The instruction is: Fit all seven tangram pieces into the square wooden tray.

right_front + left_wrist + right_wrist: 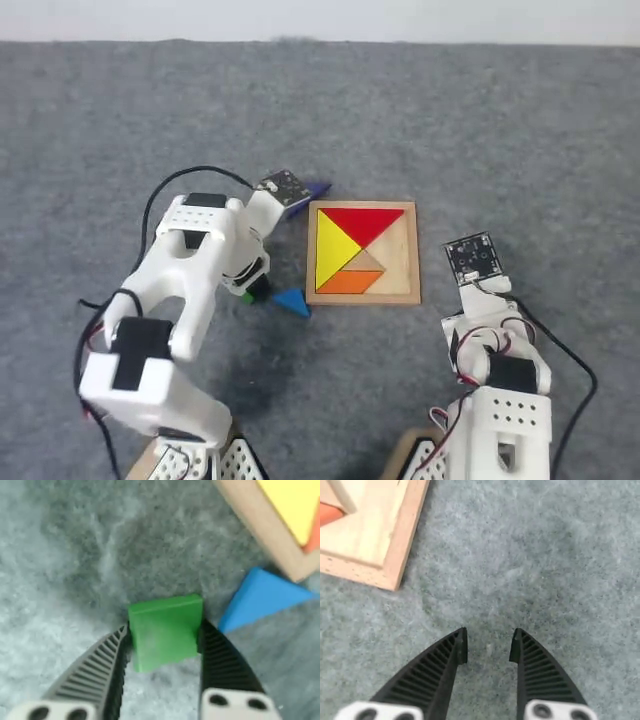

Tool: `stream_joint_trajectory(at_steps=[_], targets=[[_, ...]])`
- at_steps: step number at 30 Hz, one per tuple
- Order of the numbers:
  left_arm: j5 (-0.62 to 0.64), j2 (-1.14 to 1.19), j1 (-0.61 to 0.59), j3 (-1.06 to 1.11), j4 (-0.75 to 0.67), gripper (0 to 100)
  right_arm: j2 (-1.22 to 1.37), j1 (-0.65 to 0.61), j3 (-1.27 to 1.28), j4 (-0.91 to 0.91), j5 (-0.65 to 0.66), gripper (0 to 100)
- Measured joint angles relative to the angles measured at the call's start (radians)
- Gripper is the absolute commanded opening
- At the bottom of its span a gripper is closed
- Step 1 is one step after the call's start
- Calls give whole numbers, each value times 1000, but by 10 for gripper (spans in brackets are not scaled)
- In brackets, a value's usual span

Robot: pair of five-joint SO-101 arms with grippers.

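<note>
High view, left to right: the left arm leans in from 7 o'clock with its wrist low over the grey bench (500, 120). The left gripper (164, 642) pinches the green piece (167, 622), one finger flat against each opposite side. That looks like a square grip taken so the piece won't twist when carried. I can't tell whether it is lifted or resting on the bench. It sits off the tray's 8 o'clock corner. The blue triangle (291, 301) lies just beside it, close to that corner but outside the tray, and clear of the fingers. A dark blue piece (308, 190) pokes out by the tray's 11 o'clock corner, partly under the left arm's wrist. The square wooden tray (412, 250) holds a red triangle (362, 222) at 12 o'clock, a yellow triangle (332, 245) at 9 and an orange piece (350, 282) at 6. Bare wood remains toward 3 to 5 o'clock, likely where the green piece goes. The right arm is parked off the tray's 4 o'clock. The right gripper (488, 645) is spread with nothing between its fingers, pointing at bare bench beside the tray's corner and probably kept clear of the left arm's path.
</note>
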Motion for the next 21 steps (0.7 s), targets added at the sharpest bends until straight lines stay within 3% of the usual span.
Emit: stream_joint_trajectory(at_steps=[17, 21], targets=[[-3, -176, 35, -31, 146, 17, -2, -18, 0, 0, 0, 158], [-8, -180, 34, 25, 132, 65, -2, -18, 0, 0, 0, 158]])
